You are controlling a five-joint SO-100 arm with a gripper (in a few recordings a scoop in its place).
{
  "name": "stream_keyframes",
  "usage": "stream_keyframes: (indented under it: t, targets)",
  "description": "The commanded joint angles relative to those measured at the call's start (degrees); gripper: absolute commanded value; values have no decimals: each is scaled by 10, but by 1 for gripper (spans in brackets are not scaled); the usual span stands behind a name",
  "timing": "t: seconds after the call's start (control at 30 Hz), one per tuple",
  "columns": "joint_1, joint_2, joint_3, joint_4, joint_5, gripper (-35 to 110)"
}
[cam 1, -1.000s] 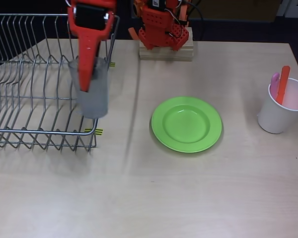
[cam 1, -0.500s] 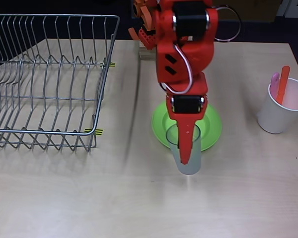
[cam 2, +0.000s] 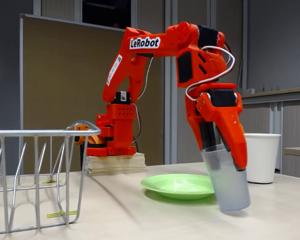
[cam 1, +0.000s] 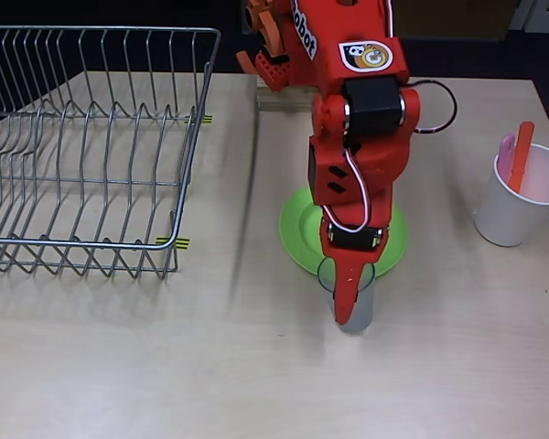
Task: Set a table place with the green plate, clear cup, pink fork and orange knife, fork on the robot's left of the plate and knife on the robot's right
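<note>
A: From overhead, the gripper [cam 1: 348,297] has its fingers closed on the clear cup [cam 1: 351,306], just past the green plate [cam 1: 297,233].

B: In the fixed view the cup [cam 2: 226,176] hangs tilted, its base barely on the table [cam 2: 140,220]. I'd level it, then let go.

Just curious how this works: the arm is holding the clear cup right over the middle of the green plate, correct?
Not quite. The tool does hold the clear cup, but the overhead view shows it beyond the green plate's front rim, over bare table.
</note>
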Motion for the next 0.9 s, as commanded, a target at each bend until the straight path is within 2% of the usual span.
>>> stream_keyframes:
  t: [0.0,0.37,0.87]
  targets:
    - [-13,-2,-27,11,15,33]
    - [-21,-17,-48,22,8,50]
    - [-20,-2,-76,51,19,57]
